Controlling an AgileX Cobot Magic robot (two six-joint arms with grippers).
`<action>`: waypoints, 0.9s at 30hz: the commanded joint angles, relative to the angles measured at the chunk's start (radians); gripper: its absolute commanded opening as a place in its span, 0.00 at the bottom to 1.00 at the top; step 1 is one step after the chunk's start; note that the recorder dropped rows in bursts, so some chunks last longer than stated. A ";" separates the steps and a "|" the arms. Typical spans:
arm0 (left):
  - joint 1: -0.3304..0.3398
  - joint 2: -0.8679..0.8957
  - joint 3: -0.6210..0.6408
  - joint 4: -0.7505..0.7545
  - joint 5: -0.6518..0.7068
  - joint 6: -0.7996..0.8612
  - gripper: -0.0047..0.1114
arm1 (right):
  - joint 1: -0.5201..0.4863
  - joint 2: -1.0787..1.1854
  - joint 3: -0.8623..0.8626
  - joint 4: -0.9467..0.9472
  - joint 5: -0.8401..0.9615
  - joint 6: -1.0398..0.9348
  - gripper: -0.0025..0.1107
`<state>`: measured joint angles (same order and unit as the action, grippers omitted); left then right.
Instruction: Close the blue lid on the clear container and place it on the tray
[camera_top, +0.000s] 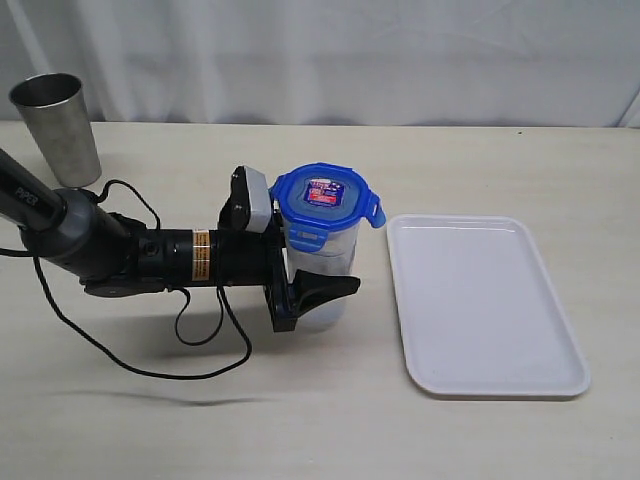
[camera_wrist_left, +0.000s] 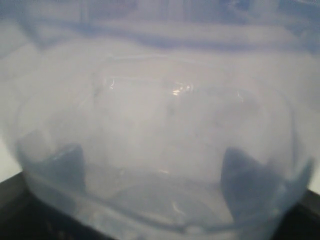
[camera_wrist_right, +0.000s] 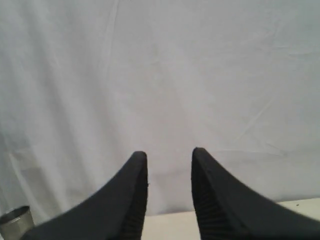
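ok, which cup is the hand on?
The clear container with the blue lid, beside the tray; the left hand grips it. The steel cup stands alone, far left.

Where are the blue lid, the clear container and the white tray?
blue lid (camera_top: 323, 192): exterior view, on the sticker on its top.
clear container (camera_top: 335, 250): exterior view, on the side wall just below the lid.
white tray (camera_top: 480, 295): exterior view, on its bare floor near the middle.

Bare table (camera_top: 372, 342) gap between container (camera_top: 335, 255), tray (camera_top: 480, 300)
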<state>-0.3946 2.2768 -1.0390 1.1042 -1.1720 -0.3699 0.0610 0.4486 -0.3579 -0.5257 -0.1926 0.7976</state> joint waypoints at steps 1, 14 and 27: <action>0.004 -0.014 -0.003 -0.018 -0.049 0.010 0.04 | -0.001 0.330 -0.208 -0.043 0.182 -0.069 0.24; 0.004 -0.014 -0.003 -0.024 0.002 0.033 0.04 | -0.001 0.992 -0.780 1.149 1.013 -1.068 0.45; 0.004 -0.014 -0.003 -0.104 0.083 0.033 0.04 | 0.150 1.134 -0.782 1.445 0.999 -1.169 0.43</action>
<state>-0.3946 2.2768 -1.0390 1.0226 -1.0829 -0.3359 0.1614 1.5601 -1.1309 0.9089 0.8766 -0.3795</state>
